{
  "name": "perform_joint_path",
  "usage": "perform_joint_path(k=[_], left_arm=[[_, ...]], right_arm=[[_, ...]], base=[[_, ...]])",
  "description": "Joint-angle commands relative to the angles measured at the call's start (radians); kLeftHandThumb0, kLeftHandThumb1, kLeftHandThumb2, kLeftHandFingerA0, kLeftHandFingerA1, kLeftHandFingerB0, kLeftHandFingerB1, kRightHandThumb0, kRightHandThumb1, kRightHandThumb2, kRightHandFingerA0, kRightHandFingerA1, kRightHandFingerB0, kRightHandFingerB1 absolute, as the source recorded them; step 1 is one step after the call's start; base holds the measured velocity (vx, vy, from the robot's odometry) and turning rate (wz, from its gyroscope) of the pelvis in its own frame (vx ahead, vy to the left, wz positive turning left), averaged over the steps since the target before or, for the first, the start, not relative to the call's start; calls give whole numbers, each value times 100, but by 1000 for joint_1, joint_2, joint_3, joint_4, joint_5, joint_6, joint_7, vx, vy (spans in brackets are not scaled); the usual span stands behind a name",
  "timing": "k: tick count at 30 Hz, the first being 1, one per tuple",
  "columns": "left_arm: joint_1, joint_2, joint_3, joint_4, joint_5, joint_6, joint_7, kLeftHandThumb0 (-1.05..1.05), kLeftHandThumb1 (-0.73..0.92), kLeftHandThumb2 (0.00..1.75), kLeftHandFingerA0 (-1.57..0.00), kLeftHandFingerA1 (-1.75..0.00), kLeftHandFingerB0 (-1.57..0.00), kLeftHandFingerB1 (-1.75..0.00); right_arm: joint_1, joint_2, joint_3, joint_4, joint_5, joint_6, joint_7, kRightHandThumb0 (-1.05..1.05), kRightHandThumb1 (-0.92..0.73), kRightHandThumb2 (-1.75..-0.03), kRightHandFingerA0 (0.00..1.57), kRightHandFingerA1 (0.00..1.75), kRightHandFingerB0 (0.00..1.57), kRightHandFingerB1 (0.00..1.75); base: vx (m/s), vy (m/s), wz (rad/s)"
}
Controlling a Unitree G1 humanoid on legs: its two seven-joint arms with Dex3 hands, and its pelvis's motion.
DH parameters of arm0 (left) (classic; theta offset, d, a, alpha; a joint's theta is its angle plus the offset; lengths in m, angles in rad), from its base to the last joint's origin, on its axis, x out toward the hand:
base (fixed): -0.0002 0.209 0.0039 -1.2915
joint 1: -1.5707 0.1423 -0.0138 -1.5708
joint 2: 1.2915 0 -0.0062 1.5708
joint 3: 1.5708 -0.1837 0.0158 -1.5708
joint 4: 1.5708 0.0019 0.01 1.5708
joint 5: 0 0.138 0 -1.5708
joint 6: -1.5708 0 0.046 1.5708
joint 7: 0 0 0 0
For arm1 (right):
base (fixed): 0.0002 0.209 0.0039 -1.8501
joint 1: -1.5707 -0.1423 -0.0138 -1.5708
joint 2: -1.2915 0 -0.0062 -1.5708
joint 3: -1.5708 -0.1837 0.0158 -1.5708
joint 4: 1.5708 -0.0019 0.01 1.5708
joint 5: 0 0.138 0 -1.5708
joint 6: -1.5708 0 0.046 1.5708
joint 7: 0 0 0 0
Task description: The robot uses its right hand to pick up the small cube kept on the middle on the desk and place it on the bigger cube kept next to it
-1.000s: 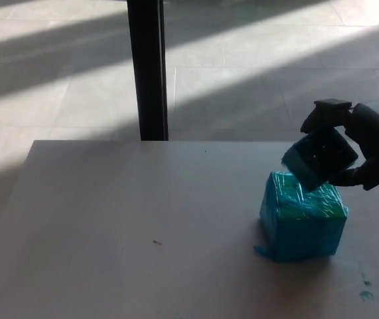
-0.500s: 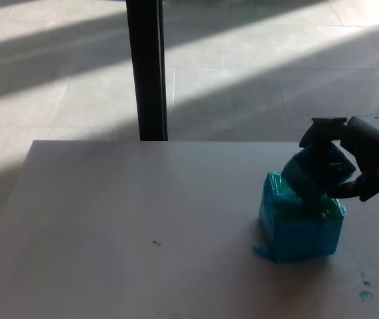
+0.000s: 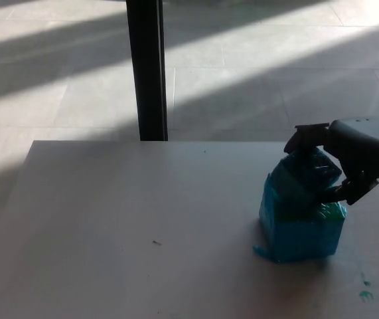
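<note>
— When the head view is looked at, what is seen on the desk (image 3: 109, 219)?

— A pale desk is seen, partly in shade. On its right part a bigger cube (image 3: 301, 226) is placed, wrapped in shiny turquoise film. A small loose flap of the film is seen at its lower left corner, lying on the desk.

— And where is the small cube?

— The small cube (image 3: 308, 174), darker teal, is found on the top of the bigger cube, touching it. It is tilted a little, not sitting flat, as far as can be judged. It is held by the right hand (image 3: 345, 159), which comes in from the right edge of the picture.

— How is the hand closed on it?

— One black finger (image 3: 305, 136) is laid over the upper far side of the small cube, and another fingertip (image 3: 332, 194) is pressed at its lower right side. So the small cube is clasped between them. A grey part of the forearm is seen at the far right edge.

— Is the left hand seen?

— No part of it is shown in this view.

— What else can be told?

— Some turquoise marks (image 3: 368, 292) are seen on the desk at the lower right corner, and a tiny dark speck (image 3: 156, 242) near the middle. Behind the desk a dark upright post (image 3: 147, 66) is standing on a tiled floor (image 3: 255, 73), which is crossed by bands of sunlight.
</note>
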Motion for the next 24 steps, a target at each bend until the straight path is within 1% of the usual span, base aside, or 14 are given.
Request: perform_joint_path(k=[1,2,3,4,5,6,7,10,14,18,20,21,22,24], left_arm=[[3,9,-2,4,1,3,7,-98,91,76,-28,-49,-34,-39],[3,8,-2,2,1,2,10,-98,79,122,-25,-55,-28,-49],[4,7,-1,1,0,1,12,-98,79,122,-25,-55,-28,-49],[1,7,1,2,-1,8,17,-97,92,75,-30,-50,-35,-39],[9,6,5,-12,-7,15,10,-98,79,122,-23,-54,-28,-49],[7,6,3,-6,-4,10,11,-97,92,75,-30,-48,-34,-39],[7,6,2,-5,-3,9,11,-89,71,117,-20,-53,-30,-51],[3,2,3,-4,-4,10,17,-98,79,122,-22,-53,-28,-49],[6,6,-8,-12,6,6,14,-98,92,76,-29,-48,-33,-39],[-4,7,-2,3,0,16,17,-96,92,71,-25,-46,-35,-38],[-2,11,-15,6,13,3,9,-94,92,73,-23,-45,-34,-38],[-4,11,-14,14,11,1,9,-89,72,117,-19,-52,-28,-50],[-6,11,-13,19,9,2,7,-98,92,77,-29,-49,-33,-39],[-3,14,-13,13,4,9,-7,-96,92,72,-32,-52,-30,-37]], right_arm=[[-60,-65,111,-12,-77,176,423,-45,-56,-58,16,65,22,30],[-70,-71,128,-9,-100,185,446,-43,-50,-56,6,35,20,30],[-70,-71,132,-12,-109,202,449,-43,-50,-56,6,35,20,30],[-71,-74,139,-16,-119,208,453,-45,-47,-55,0,24,17,29],[-82,-78,153,-12,-137,201,463,-59,-30,-65,0,0,11,34],[-90,-81,164,-7,-149,198,473,-57,-37,-67,0,0,8,30],[-96,-84,170,-9,-155,195,484,-68,-39,-66,0,0,7,16],[-111,-90,190,-8,-166,190,503,-68,-38,-66,0,0,9,10],[-90,-98,172,-70,-145,196,482,-78,-48,-83,0,24,0,0],[-79,-98,165,-109,-143,199,453,-83,-50,-85,0,25,0,0],[-65,-107,142,-164,-127,195,430,-81,-49,-85,0,22,0,0],[-67,-105,139,-172,-127,198,426,-79,-43,-54,0,0,0,0],[-65,-105,134,-185,-129,204,420,-79,-43,-54,0,0,0,0],[-61,-109,124,-216,-135,219,414,-82,-43,-54,0,0,0,0]], base=[[0,0,0],[0,0,0],[0,0,0],[0,0,0],[0,0,0],[0,0,0],[0,0,0],[0,0,0],[0,0,0],[0,0,0],[0,0,0],[0,0,0],[0,0,0],[0,0,0]])
